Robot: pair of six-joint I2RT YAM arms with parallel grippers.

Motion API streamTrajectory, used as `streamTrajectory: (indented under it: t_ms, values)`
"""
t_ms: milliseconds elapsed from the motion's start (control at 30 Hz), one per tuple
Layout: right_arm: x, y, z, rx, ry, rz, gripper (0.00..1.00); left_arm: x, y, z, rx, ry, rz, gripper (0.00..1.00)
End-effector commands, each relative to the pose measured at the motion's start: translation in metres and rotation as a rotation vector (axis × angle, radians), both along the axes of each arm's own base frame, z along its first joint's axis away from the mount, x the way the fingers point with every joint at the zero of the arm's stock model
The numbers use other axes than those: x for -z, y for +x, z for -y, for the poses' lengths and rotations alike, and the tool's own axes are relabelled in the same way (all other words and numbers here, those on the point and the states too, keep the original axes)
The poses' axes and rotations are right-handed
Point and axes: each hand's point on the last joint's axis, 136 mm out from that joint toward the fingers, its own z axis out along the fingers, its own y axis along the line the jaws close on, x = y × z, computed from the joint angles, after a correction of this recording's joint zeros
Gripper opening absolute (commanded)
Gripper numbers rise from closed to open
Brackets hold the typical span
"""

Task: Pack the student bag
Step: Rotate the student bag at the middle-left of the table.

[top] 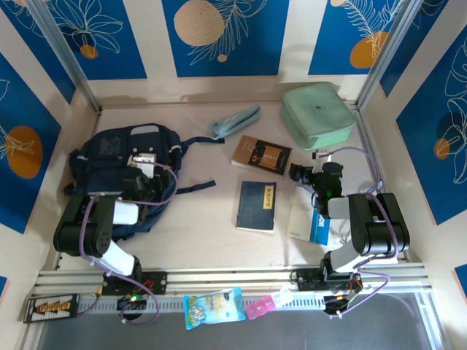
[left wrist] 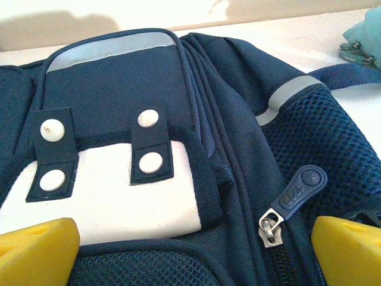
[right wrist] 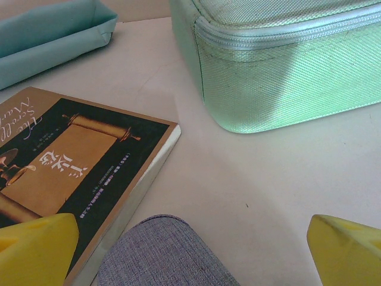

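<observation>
Left wrist view: left gripper is seen spread wide, nothing gripped, poised over the student bag, which is laid at the table's left side. Right gripper is likewise spread wide, empty, near a brown book and mint case.

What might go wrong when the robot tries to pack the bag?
The left gripper is open over the student bag; its small zip pull may slip out of a grip. The brown book lies flat near the right gripper, so it may be pushed rather than lifted, perhaps into the mint case.
</observation>
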Motion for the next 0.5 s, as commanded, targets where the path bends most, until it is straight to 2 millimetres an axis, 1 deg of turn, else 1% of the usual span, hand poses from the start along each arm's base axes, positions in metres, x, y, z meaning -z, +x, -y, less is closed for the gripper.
streamTrajectory:
  t_ms: [0, 467]
  values:
    - [-0.012, 0.0081, -0.0008, -0.015, -0.008, 0.039, 0.99, -0.0043, 0.0042, 0.0, 0.007, 0.011, 0.013, 1.0]
    - [-0.0107, 0.0082, -0.0004, -0.015, -0.005, 0.032, 0.99, -0.0046, 0.0045, 0.0001, 0.007, 0.01, 0.013, 1.0]
